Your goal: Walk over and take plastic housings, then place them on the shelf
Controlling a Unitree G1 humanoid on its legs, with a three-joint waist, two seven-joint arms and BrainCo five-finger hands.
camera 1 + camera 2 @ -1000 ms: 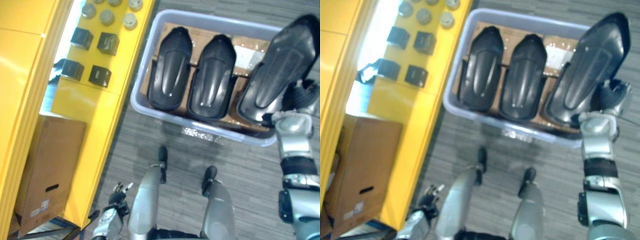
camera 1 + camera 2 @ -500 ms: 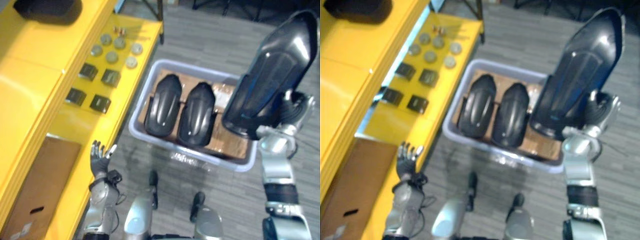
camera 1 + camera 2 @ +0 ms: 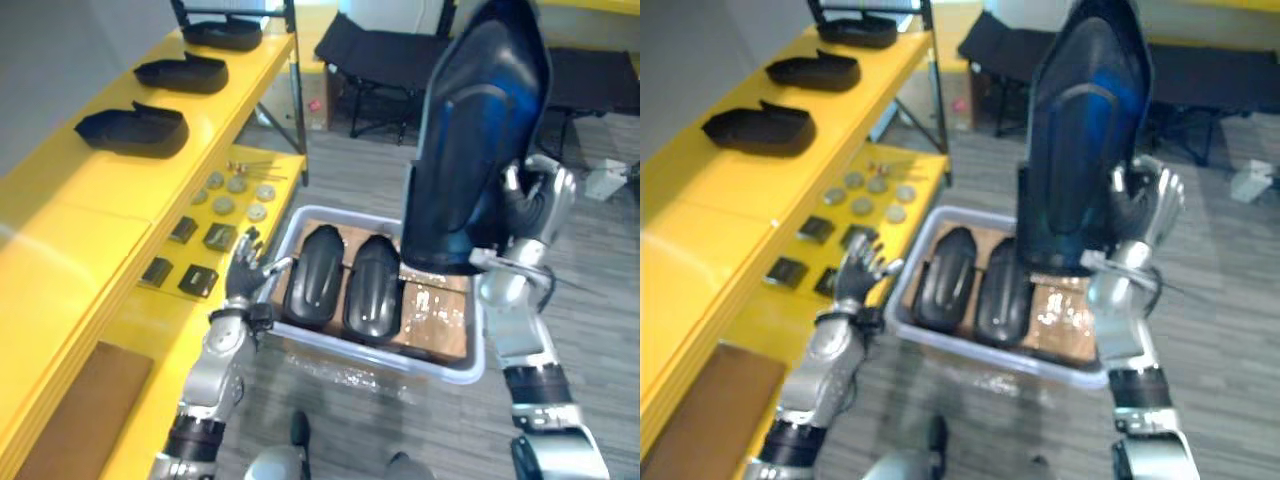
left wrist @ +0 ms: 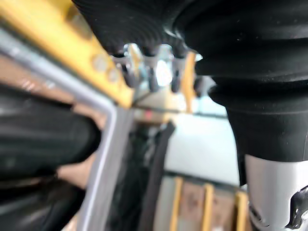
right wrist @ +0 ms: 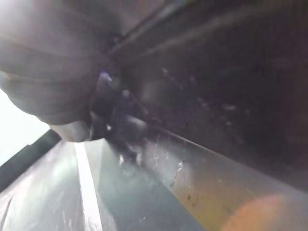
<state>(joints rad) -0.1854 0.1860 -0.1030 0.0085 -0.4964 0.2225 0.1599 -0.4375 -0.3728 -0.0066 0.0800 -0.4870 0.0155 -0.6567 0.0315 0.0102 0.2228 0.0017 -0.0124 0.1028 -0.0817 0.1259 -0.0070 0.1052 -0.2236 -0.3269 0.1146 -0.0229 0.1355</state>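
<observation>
The right hand (image 3: 533, 200) grasps a large black plastic housing (image 3: 478, 130) by its lower edge, fingers curled against the rim. The right wrist view shows the dark shell close against the palm. The housing stands nearly upright, high above the bin (image 3: 440, 368) and clear of it, over the bin's right end. The left hand (image 3: 245, 276) is released, fingers spread and holding nothing, and hovers just beside the bin's left rim.

Inside the bin, two more housings (image 3: 320, 276) lie side by side on a brown cardboard liner (image 3: 435, 312), towards the left end. The liner is bare at the right end, below the held piece.

To the left of the bin runs the yellow shelf (image 3: 70, 200). Its upper level, well apart from the bin, carries three housings (image 3: 132, 128) in a row. Its lower level, just beside the bin, holds small black blocks (image 3: 198, 281) and round discs (image 3: 236, 185).

As I judge it, the task is partway through. Three pieces are already shelved and one is in hand, waiting to be carried across. The two in the bin have not yet been picked. The next step is to bring the held housing over to a free stretch of the upper level and set it down.
</observation>
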